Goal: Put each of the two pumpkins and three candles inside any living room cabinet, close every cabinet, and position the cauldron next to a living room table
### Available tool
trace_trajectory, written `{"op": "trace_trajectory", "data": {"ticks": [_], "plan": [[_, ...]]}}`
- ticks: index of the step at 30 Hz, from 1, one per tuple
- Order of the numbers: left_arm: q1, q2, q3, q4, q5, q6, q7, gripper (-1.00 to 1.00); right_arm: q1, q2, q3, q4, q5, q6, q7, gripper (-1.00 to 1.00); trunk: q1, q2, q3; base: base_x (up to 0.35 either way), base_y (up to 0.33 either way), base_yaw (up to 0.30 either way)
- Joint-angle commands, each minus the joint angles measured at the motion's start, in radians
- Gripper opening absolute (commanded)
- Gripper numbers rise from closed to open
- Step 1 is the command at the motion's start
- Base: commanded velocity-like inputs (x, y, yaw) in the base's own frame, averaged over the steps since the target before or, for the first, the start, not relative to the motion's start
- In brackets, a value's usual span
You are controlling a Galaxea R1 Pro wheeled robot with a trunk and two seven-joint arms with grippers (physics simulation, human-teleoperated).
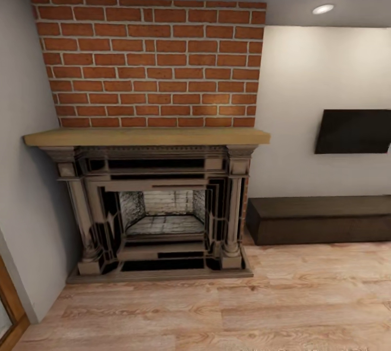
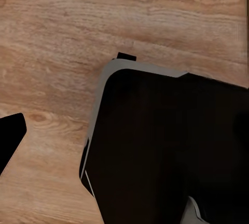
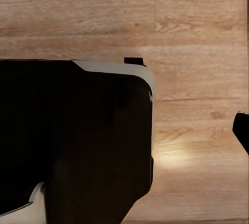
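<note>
One closed cabinet (image 1: 320, 221) beside one fireplace (image 1: 157, 210) — each end effector's opening cannot be told.

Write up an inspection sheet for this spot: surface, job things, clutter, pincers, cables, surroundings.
Surface: wood plank floor, bare in the head view; the wrist views look down on the same planks.
Job's things: the cabinet, long, low and dark brown, stands against the white wall right of the fireplace; its front looks flush, so likely closed.
Clutter: nothing seen.
Pincers: open or shut cannot be told; the wrist views show the robot's dark base over the floor.
Cables: nothing seen.
Surroundings: brick chimney wall above a pale wood mantel; TV on the wall above the cabinet; ceiling light; wooden frame at lower left.
</note>
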Motion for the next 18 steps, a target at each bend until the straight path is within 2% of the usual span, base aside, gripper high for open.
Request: {"op": "trace_trajectory", "data": {"ticks": [1, 18], "plan": [[0.000, 0.000, 0.005, 0.000, 0.002, -0.003, 0.000, 1.00, 0.000, 0.000, 0.001, -0.001, 0.000, 0.005, 0.001, 1.00, 0.000, -0.001, 0.000, 0.000, 0.000, -0.286], [0.000, 0.000, 0.005, 0.000, 0.002, -0.003, 0.000, 1.00, 0.000, 0.000, 0.001, -0.001, 0.000, 0.005, 0.000, 1.00, 0.000, -0.001, 0.014, 0.000, 0.000, -0.285]]}}
